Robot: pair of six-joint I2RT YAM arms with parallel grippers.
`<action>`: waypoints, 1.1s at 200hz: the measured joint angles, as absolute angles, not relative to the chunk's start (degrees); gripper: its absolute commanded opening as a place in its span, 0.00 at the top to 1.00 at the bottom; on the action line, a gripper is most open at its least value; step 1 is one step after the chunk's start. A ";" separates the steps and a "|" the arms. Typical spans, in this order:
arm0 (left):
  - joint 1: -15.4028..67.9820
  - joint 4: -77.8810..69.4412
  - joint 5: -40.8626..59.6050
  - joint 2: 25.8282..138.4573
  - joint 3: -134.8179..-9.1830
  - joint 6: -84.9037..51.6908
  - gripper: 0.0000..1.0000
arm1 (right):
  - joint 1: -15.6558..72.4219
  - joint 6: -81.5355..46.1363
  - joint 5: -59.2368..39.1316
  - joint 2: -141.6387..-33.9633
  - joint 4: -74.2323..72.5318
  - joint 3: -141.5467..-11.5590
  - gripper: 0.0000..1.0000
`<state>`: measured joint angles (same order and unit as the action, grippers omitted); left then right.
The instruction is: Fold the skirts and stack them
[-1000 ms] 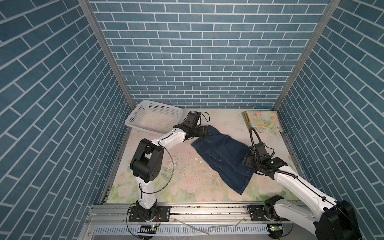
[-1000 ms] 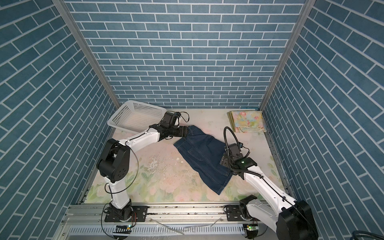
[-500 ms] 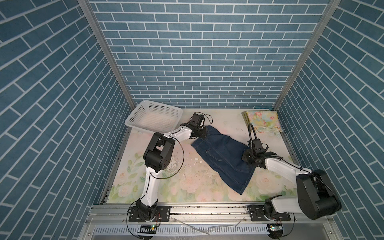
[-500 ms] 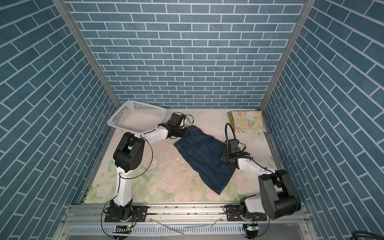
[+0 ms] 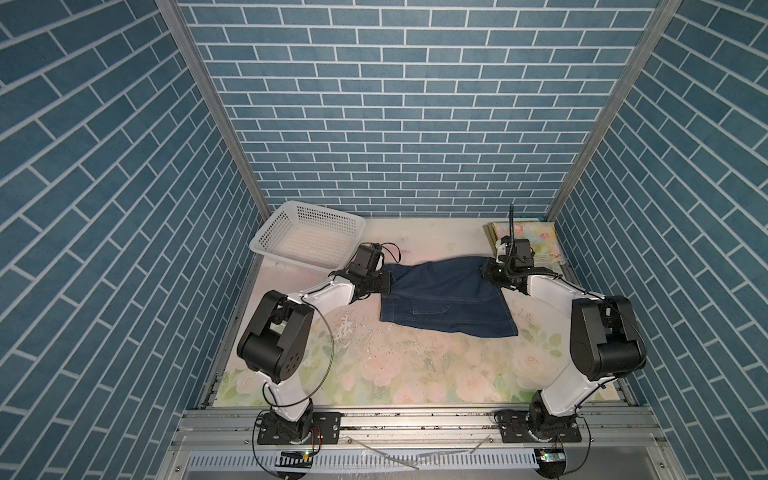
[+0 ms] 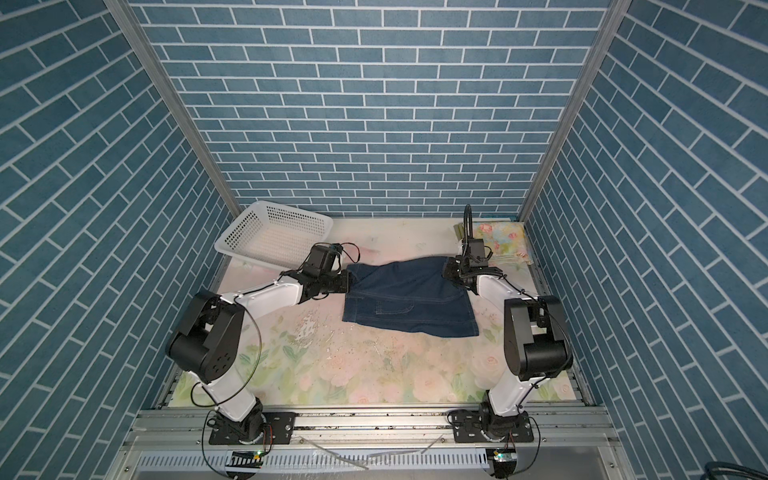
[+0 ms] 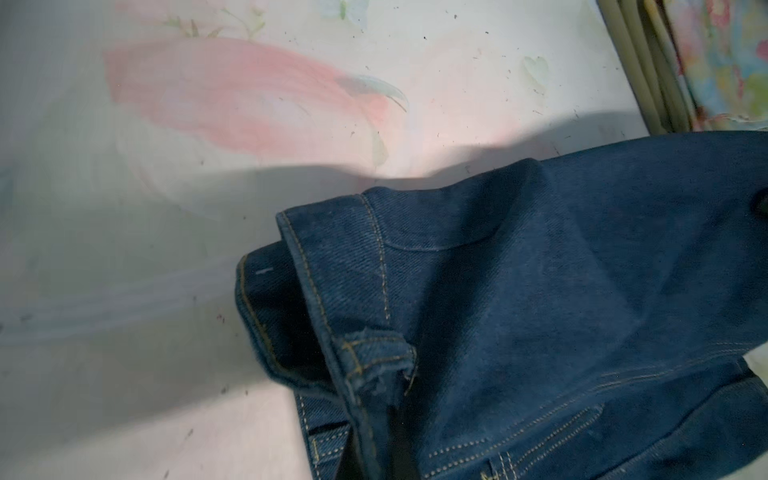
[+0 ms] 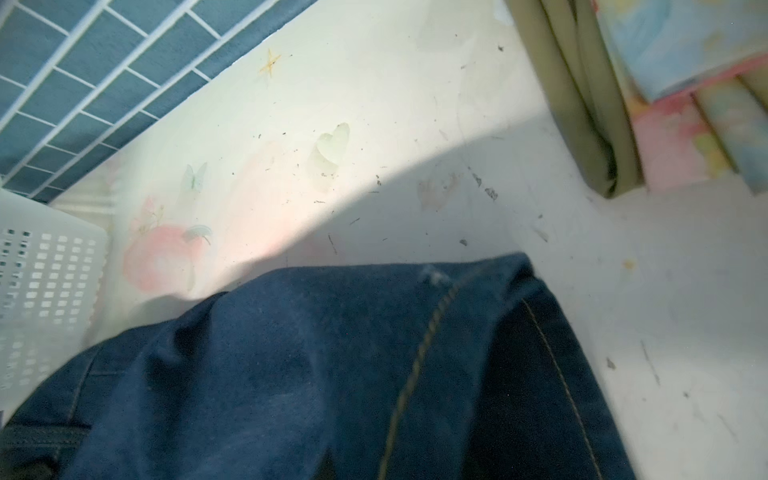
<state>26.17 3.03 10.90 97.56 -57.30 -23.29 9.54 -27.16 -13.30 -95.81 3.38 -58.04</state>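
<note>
Denim skirt (image 5: 446, 299) swung crosswise, left claw (image 5: 387, 282) and right claw (image 5: 491, 272) each pinching an end

- Denim skirt (image 5: 446, 297) lies spread across the middle of the tabletop (image 5: 415, 374).
- Basket (image 5: 266, 245) stands behind it, rear left.
- Flowered skirt (image 5: 536, 232) lies rear right, stacked on the plain skirt (image 8: 582, 95).

Blue brick-pattern walls (image 5: 395, 124) stand on the left, far and right sides. The tabletop (image 5: 415, 374) has a pale cover printed with pink flowers. A metal rail (image 5: 415, 424) runs along its near edge.
</note>
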 measured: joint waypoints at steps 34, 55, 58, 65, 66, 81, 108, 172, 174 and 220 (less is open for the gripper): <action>26.17 1.83 11.55 93.51 -50.61 -25.91 0.27 | 8.58 -25.17 -14.22 -89.95 4.14 -53.95 0.31; 26.17 2.79 10.50 91.77 -50.35 -26.35 0.22 | 7.88 -25.10 -14.61 -87.59 4.54 -52.53 0.31; 26.17 2.98 10.26 91.55 -50.39 -26.28 0.22 | 7.77 -25.10 -14.63 -87.59 4.60 -52.53 0.31; 26.15 3.44 9.67 91.15 -50.68 -26.37 0.21 | 7.55 -25.10 -14.66 -87.61 4.73 -52.53 0.31; 26.15 3.53 9.63 91.11 -50.76 -26.37 0.21 | 7.53 -25.08 -14.66 -87.61 4.75 -52.53 0.31; 26.09 4.49 8.71 91.02 -51.90 -26.39 0.20 | 7.31 -25.06 -14.55 -87.68 5.61 -52.51 0.31; 25.93 5.96 7.81 92.01 -54.57 -26.30 0.18 | 7.07 -25.04 -13.67 -88.07 5.56 -51.03 0.31; 25.76 5.65 9.32 101.49 -59.77 -26.17 0.70 | 6.04 -24.12 -14.02 -93.19 5.06 -47.81 0.71; 25.74 5.61 9.56 101.73 -59.77 -26.13 0.75 | 6.02 -24.21 -14.17 -93.36 5.04 -47.81 0.76; 25.74 6.59 11.62 102.59 -62.24 -26.46 1.00 | 5.91 -24.18 -16.45 -92.27 5.15 -48.60 1.00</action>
